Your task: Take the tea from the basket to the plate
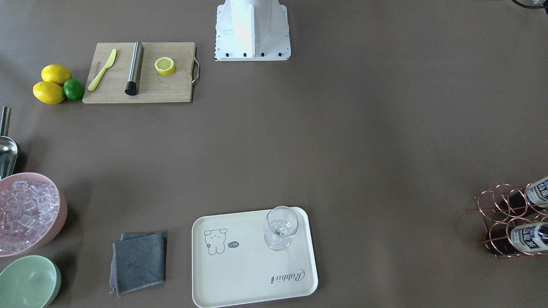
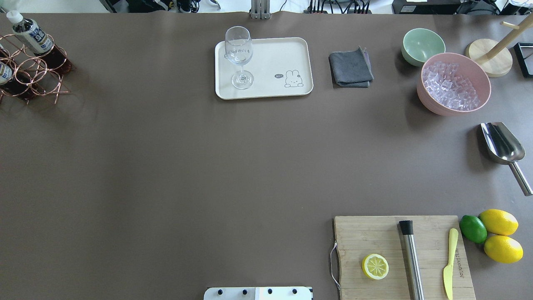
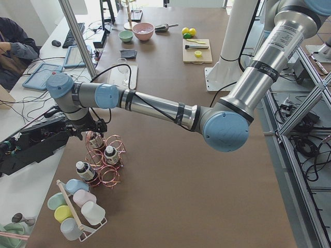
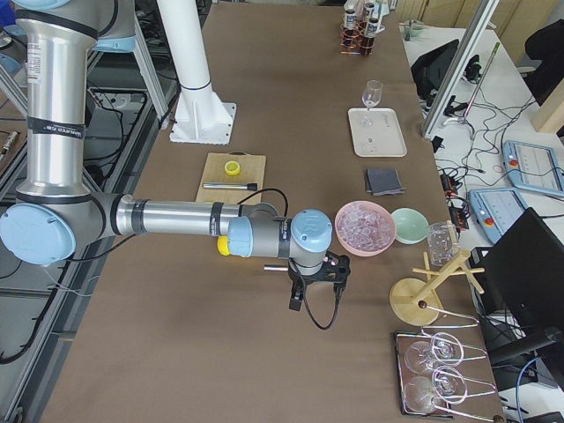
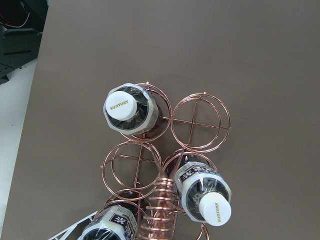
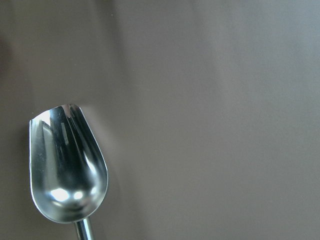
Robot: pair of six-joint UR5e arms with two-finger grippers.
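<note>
Three tea bottles [image 5: 125, 107], two bowls [image 2: 423, 46], one lime [image 2: 473, 228].

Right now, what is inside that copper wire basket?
Three tea bottles stand in ring cells of the basket; two cells are empty. The sixth cell is mostly cut off in view.

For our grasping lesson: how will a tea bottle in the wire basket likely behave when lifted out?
The tea bottle holds dark liquid, so probably heavy for its size. Its glossy wrap may be slippery. It sits inside a ring of the basket, so a tilted pull could drag the frame along.
</note>
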